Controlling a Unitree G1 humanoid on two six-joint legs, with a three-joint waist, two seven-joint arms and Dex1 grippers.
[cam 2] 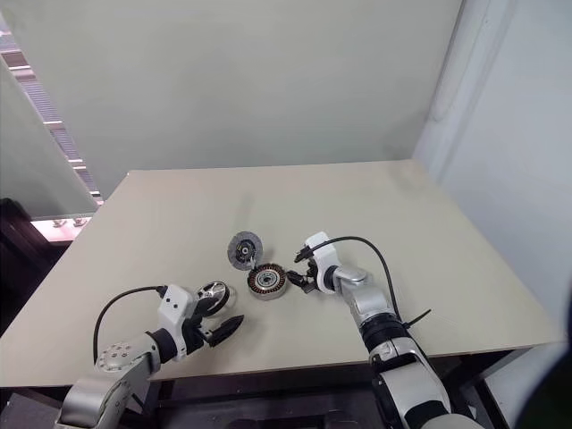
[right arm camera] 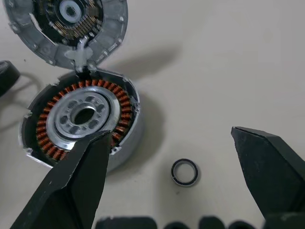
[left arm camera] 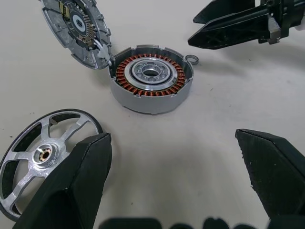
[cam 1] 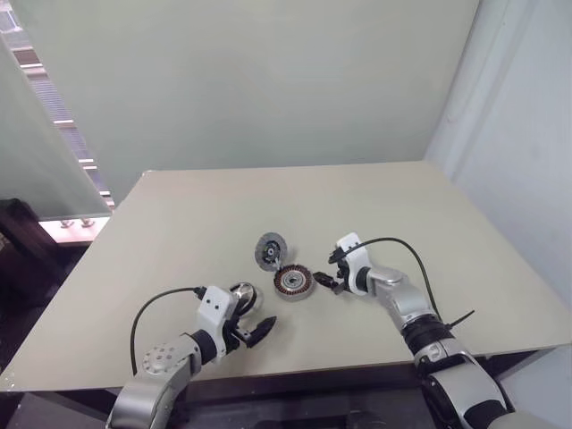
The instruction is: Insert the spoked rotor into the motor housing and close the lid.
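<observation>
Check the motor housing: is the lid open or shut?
Open. The lid is swung back off the motor housing, leaving the copper windings and centre hub bare; the rotor lies apart on the table.

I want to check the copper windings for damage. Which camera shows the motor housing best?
The left wrist view: the motor housing sits whole and close, the full winding ring unobstructed. In the right wrist view a finger of the right claw covers part of its rim. Both head views show it small, mid-table.
</observation>
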